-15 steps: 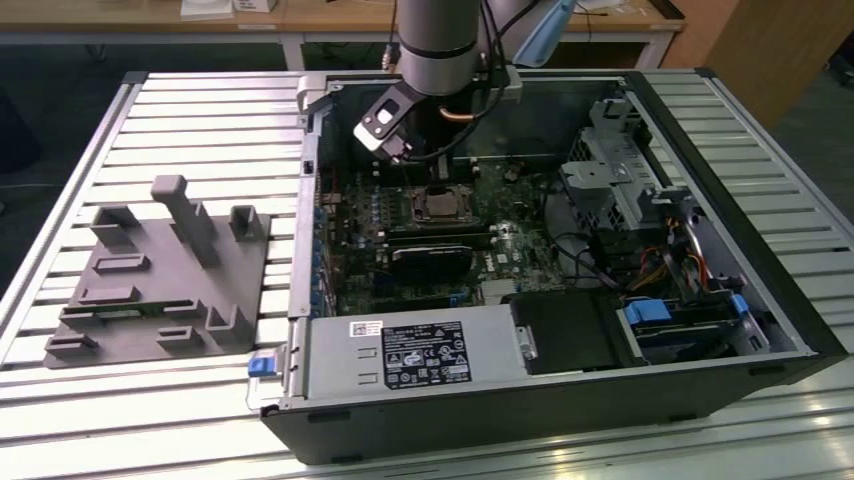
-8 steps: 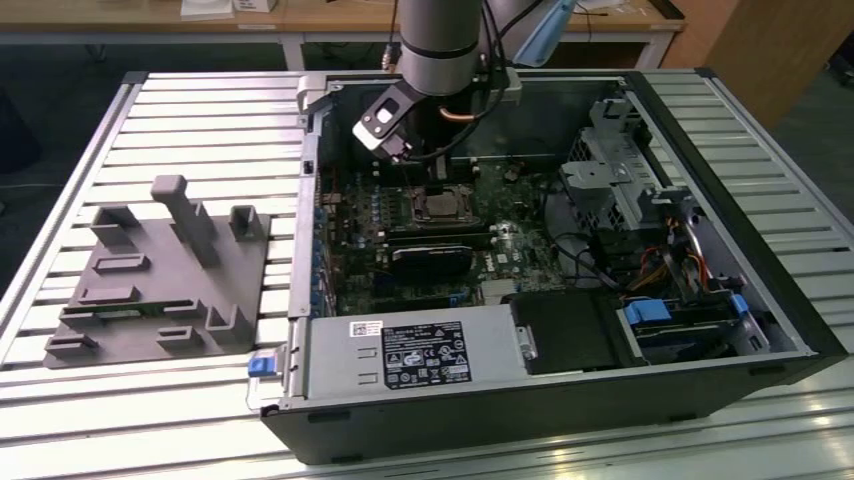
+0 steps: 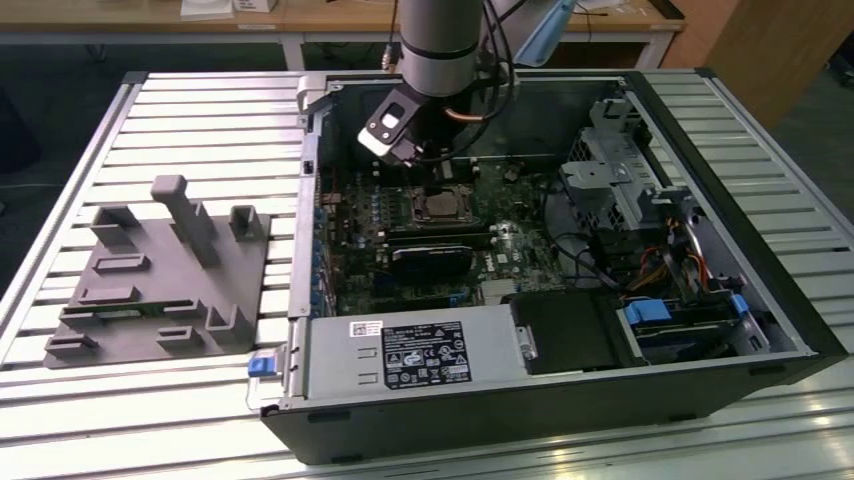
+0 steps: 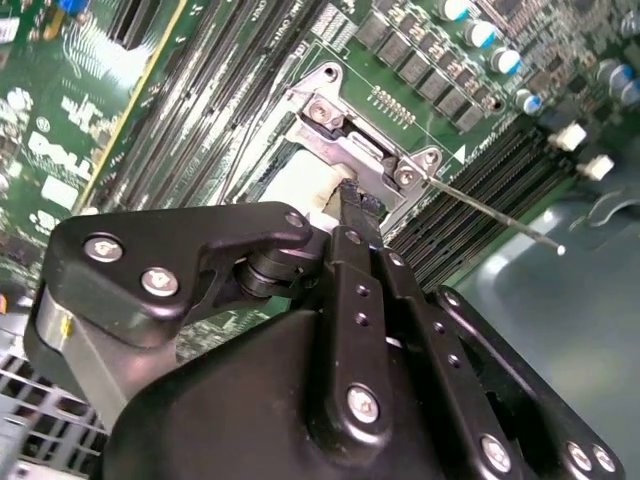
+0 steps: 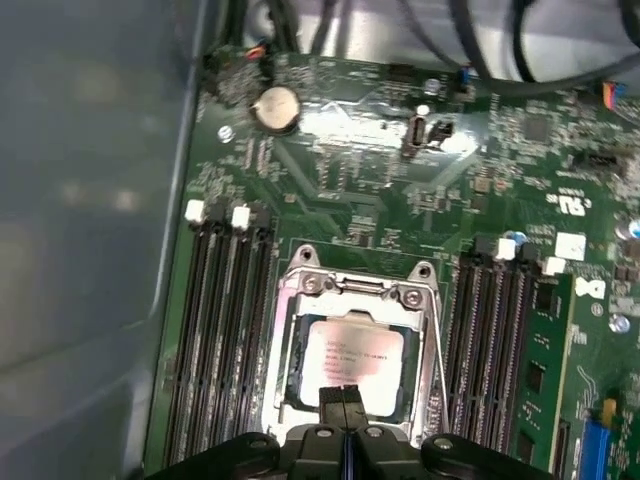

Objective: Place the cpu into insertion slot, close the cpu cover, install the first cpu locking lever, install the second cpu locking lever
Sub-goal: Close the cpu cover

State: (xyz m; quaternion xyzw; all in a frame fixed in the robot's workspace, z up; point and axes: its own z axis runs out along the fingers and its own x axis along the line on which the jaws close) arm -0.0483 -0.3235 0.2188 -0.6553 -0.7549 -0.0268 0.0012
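The cpu (image 5: pixel 352 360) lies in the insertion slot (image 3: pixel 438 205) on the green motherboard, its pale metal top showing through the window of the cpu cover (image 5: pixel 350 292). The silver cover lies flat around the chip. My gripper (image 5: pixel 345 398) is shut, its black fingertips (image 4: pixel 352 200) pressed together over one edge of the cpu, holding nothing that I can see. A thin locking lever (image 4: pixel 500 218) sticks out from a corner of the socket across the memory slots. In the exterior view the gripper (image 3: pixel 416 160) hangs inside the case just above the socket.
Black memory slots (image 5: pixel 225 330) flank the socket on both sides. The open computer case (image 3: pixel 307 330) has a power supply (image 3: pixel 414 350) at the front and drive cages with cables (image 3: pixel 641 200) at the exterior view's right. A grey fixture block (image 3: pixel 160 280) lies on the slatted table.
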